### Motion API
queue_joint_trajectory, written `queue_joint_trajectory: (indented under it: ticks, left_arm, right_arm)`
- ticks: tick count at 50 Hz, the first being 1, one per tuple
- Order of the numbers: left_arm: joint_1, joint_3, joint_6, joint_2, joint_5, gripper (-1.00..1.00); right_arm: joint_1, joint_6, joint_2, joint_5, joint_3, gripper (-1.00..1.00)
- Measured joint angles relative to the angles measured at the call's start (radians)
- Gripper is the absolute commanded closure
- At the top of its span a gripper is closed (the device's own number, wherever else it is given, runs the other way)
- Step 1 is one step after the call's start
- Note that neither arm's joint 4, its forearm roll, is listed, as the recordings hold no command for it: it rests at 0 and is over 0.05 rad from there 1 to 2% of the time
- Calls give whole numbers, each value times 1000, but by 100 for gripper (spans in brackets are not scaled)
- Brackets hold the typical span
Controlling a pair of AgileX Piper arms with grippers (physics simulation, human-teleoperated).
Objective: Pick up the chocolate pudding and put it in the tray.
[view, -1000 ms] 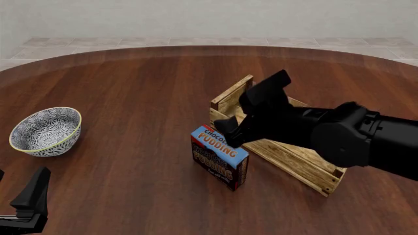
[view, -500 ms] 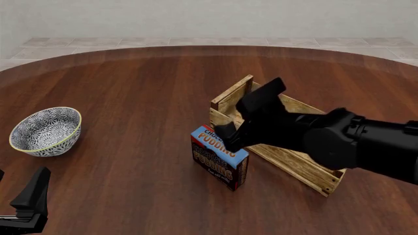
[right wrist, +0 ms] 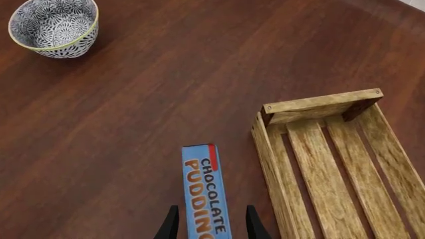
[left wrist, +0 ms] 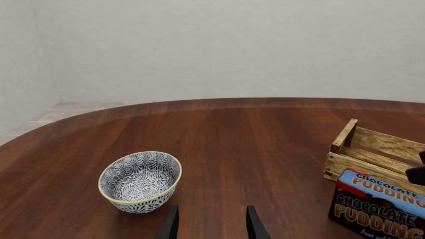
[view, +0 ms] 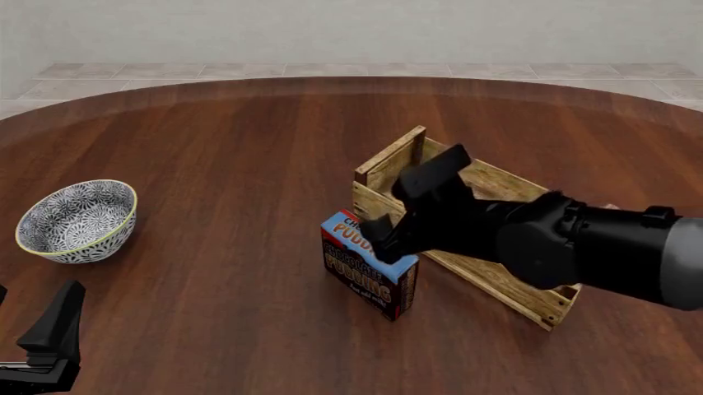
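Near the middle of the table (view: 220, 164), the pudding (view: 368, 267) stands on its edge, just left of the tray (view: 500, 280) and right beside its long wall. It is not in the tray yet. The right gripper (view: 379, 234) has come lower and closer in the last second. Before, it hung just a little higher, already close to the pudding. Now its tips sit right at the top of the pudding. So I think the grab is about to start.

In the right wrist view, the right gripper (right wrist: 209, 226) has one finger on each side of the pudding (right wrist: 204, 196). The fingers are spread, with a small gap, and do not squeeze it yet. The right arm reaches in from the right, low across the tray, tipped down and to the left.

The left gripper (view: 49, 337) rests at the near left edge, well apart from everything. Its fingers (left wrist: 171, 225) are spread too, and hold nothing. The bowl (view: 77, 220) sits at the far left.
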Motion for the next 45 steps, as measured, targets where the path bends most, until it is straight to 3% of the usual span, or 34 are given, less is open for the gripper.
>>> queue_joint_trajectory:
  ticks: [45]
  left_arm:
    - [0,0,0,0,0,-100]
  right_arm:
    - [8,16,76,-47,14,-100]
